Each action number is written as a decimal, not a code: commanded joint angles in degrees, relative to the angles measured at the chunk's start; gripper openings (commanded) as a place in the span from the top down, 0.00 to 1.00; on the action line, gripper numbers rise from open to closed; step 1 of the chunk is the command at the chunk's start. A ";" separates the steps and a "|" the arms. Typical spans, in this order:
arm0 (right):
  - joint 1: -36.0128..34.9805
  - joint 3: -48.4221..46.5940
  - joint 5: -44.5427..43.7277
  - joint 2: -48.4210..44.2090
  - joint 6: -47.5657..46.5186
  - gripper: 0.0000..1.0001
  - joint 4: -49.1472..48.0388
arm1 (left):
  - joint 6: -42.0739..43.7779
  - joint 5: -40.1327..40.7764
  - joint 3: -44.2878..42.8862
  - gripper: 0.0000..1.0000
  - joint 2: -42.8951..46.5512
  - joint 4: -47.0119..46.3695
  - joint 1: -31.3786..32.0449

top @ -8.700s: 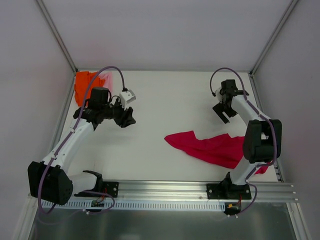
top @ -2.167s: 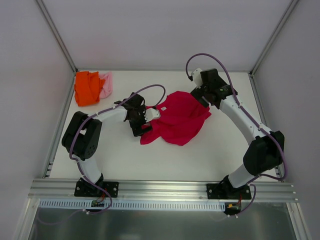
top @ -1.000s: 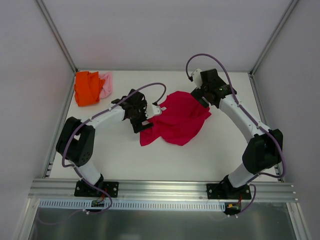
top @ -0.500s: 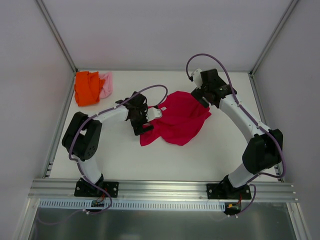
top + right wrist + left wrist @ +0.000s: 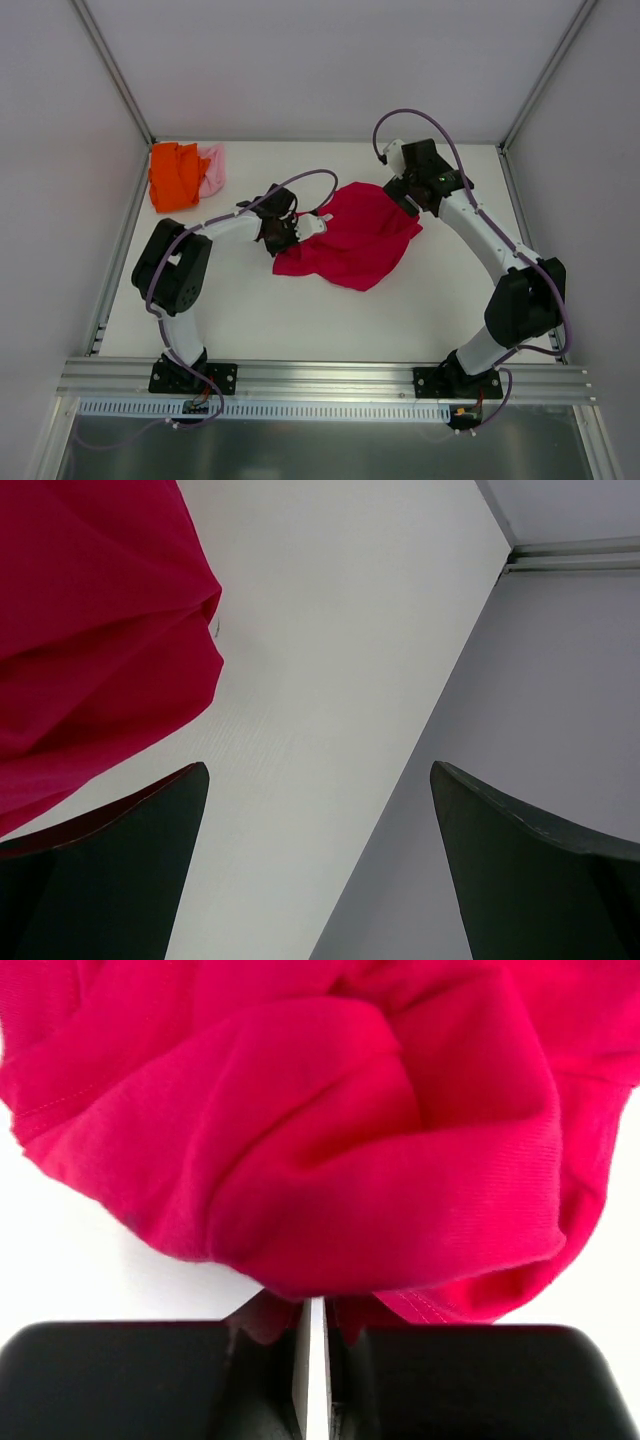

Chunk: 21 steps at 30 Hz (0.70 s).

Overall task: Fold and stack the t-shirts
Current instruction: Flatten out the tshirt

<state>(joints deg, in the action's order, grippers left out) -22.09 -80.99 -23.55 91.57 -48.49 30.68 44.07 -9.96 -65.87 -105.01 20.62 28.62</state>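
Observation:
The crimson-red t-shirt (image 5: 352,240) lies bunched in the middle of the white table. My left gripper (image 5: 283,238) is at its left edge, shut on a fold of the red t-shirt (image 5: 350,1140); cloth bulges over the closed left gripper (image 5: 312,1305). My right gripper (image 5: 405,196) hovers at the shirt's far right edge, open, with nothing between its fingers. In the right wrist view the red t-shirt (image 5: 90,630) lies left of the right gripper (image 5: 318,768). The orange t-shirt (image 5: 172,175) and a strip of the pale pink one (image 5: 212,170) lie in the back left corner.
Grey enclosure walls (image 5: 60,200) stand along the left, back and right of the table. The right wall (image 5: 560,730) is close beside my right gripper. An aluminium rail (image 5: 320,380) with both arm bases runs along the near edge.
My left gripper has shut on the red shirt's left edge, and the shirt's lower left corner has drawn up towards it. The right arm has risen and moved to the shirt's far right edge.

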 commanded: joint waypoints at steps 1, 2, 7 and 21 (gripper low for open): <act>0.82 -0.04 0.26 -0.96 -0.46 0.00 -0.27 | 0.13 2.92 -0.49 1.00 -0.46 -1.90 0.47; 0.82 -0.04 0.35 -0.78 -0.81 0.00 -0.35 | 0.13 3.62 -0.06 1.00 -0.20 -2.08 0.47; 1.87 -1.97 1.75 3.16 -1.26 0.00 -1.41 | -1.01 5.65 3.72 1.00 7.78 -4.10 0.56; 2.05 -21.65 5.18 18.46 -0.82 0.00 4.30 | -4.43 12.41 6.54 1.00 30.38 2.31 0.56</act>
<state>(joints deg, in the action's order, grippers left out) -20.34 -97.71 -19.40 108.66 -49.10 33.76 40.97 -0.73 -60.49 -76.23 20.03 28.88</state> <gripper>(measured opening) 0.995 0.024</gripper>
